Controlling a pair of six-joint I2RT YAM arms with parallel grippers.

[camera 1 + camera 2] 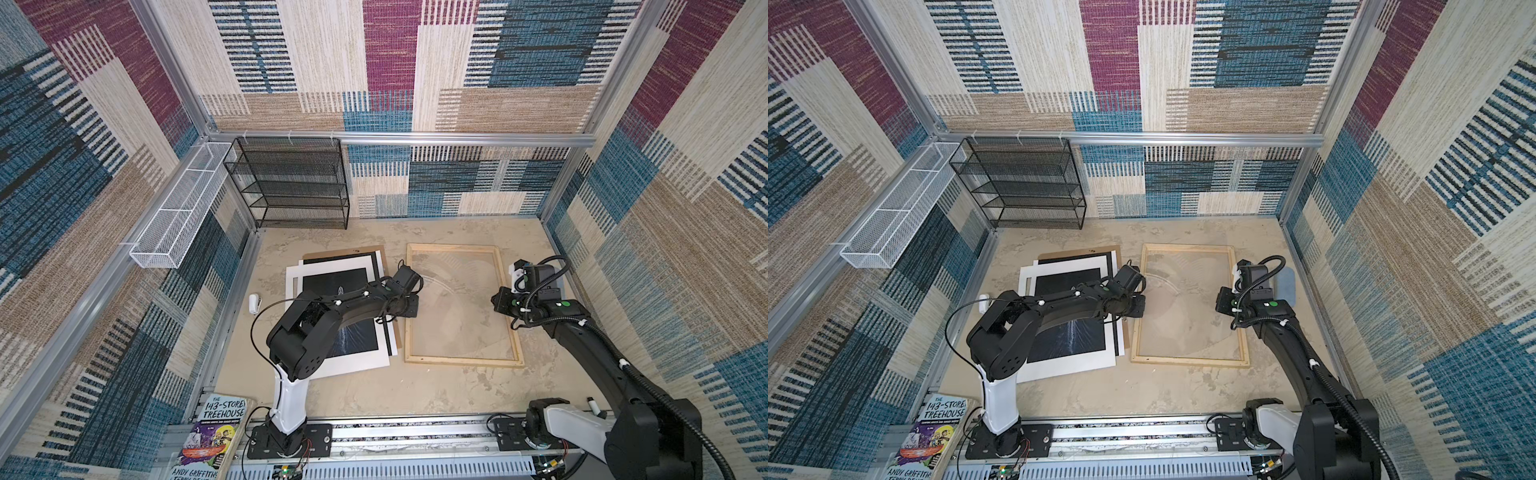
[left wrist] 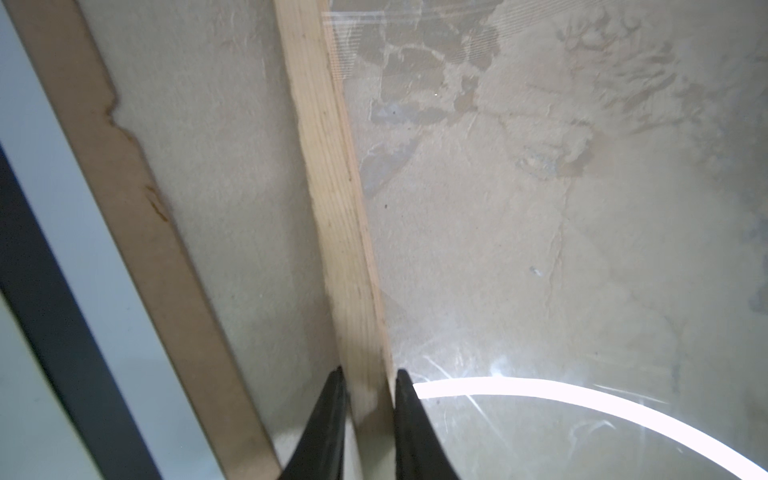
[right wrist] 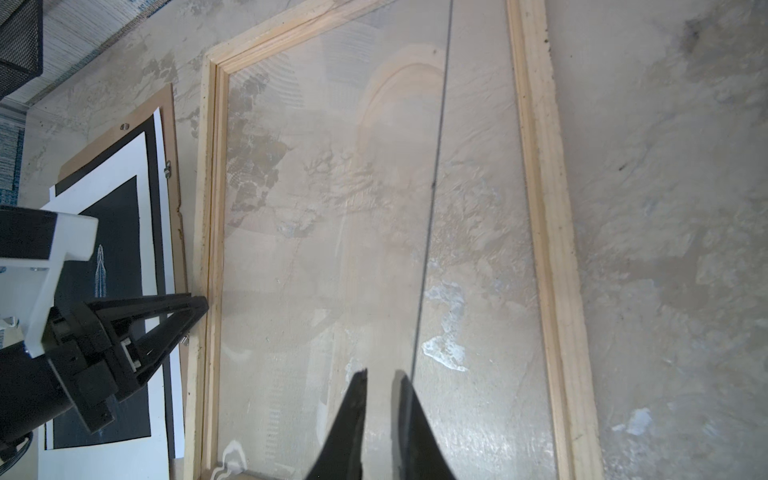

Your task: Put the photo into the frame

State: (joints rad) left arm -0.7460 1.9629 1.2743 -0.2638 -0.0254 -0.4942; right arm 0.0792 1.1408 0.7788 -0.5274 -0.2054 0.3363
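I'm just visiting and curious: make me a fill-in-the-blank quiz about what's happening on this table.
1. The left gripper pinches a wooden rail of the ___.
2. The photo lies outside it, on its ___ in both top views.
3. The right gripper, jaws apart, is at the edge of a clear ___.
Missing words: frame; left; sheet.

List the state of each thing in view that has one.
frame, flat on the table, a clear sheet tilted over it
photo, face up beside the frame, outside it
left claw, shut on a frame rail
right claw, slightly open, at the clear sheet's raised edge, over the frame
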